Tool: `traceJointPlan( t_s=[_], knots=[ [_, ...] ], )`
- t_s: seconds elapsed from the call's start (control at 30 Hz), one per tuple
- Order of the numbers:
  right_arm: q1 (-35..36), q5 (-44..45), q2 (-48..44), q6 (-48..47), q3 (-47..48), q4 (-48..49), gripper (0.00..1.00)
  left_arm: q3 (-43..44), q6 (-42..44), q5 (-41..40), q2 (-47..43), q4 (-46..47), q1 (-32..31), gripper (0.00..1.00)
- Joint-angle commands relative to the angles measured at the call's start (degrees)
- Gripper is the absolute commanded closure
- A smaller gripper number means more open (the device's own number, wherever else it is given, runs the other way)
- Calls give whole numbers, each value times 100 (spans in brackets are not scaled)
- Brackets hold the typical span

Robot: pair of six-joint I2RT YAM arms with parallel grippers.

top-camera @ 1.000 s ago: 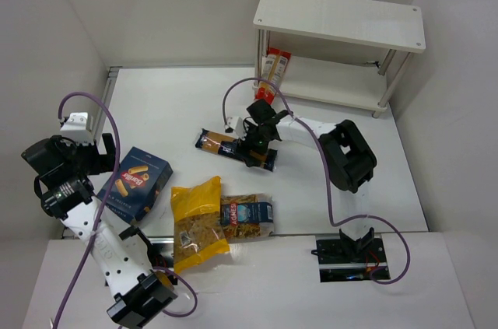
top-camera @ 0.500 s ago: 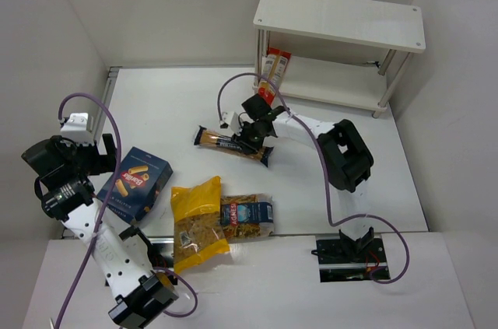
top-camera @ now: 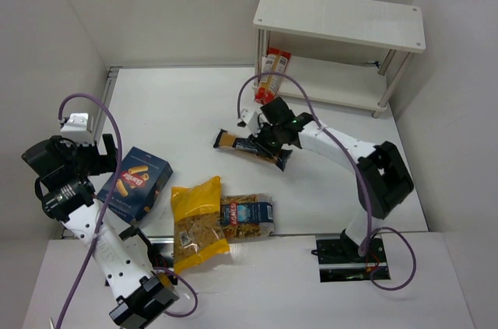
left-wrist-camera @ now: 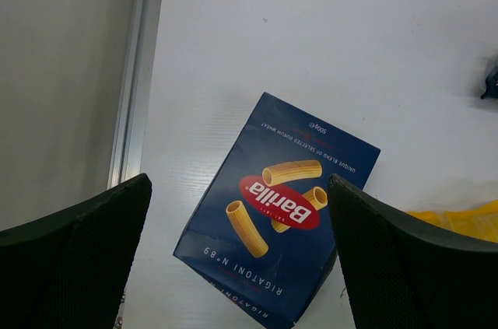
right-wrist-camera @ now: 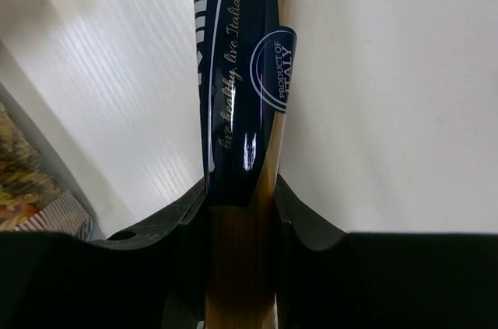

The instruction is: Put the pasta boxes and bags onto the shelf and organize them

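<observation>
1. At centre of the surface, top view: right pincer (top-camera: 274, 139) pressed onto the long narrow spaghetti pack (top-camera: 233, 141), clamping near its 4 o'clock end. The other end points to 10 o'clock.
2. Right wrist view confirms it: both fingers squeeze the pack's clear part, just past the dark blue label (right-wrist-camera: 233, 72). The pack's gripped end is off the surface.
3. Left pincer (left-wrist-camera: 239, 183) is spread wide and holds nothing. It hovers over the dark blue box (top-camera: 134, 183) at 8 o'clock.
4. Yellow bag (top-camera: 198, 220) lies at 7 o'clock, with the clear blue-labelled bag (top-camera: 247, 216) touching its 3 o'clock side. Both lie flat on the surface.
5. Shelf (top-camera: 342, 18) stands at 1 o'clock. The red-and-white narrow pack (top-camera: 272, 74) is already on the lower tier, at its 9 o'clock end.
6. Step in hand, judged: spaghetti pack grasped, transfer to the shelf pending.
7. Next move likely needs a carry toward 1 o'clock. The pack would go beside the red-and-white pack, keeping its long free end clear of the shelf leg.
8. Box and both bags still wait.
</observation>
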Motion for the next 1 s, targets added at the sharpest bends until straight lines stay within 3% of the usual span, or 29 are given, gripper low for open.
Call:
traceJointPlan(
  t_s=[0.0, 0.2, 0.5, 0.73, 0.97],
  knots=[
    [-148, 244, -981, 592, -82, 1057, 100, -5, 148, 186, -66, 117, 35, 1],
    [-500, 710, -1754, 1260, -582, 1786, 100, -5, 148, 186, -118, 117, 35, 1],
    [-975, 763, -2291, 1648, -682, 1946, 100, -5, 148, 134, -171, 117, 35, 1],
    [-1037, 1009, -2353, 1481, 30, 1419, 100, -5, 148, 134, -171, 117, 35, 1],
    [-1037, 614, -2679, 1419, 584, 697, 100, -5, 148, 134, -118, 117, 35, 1]
  ],
)
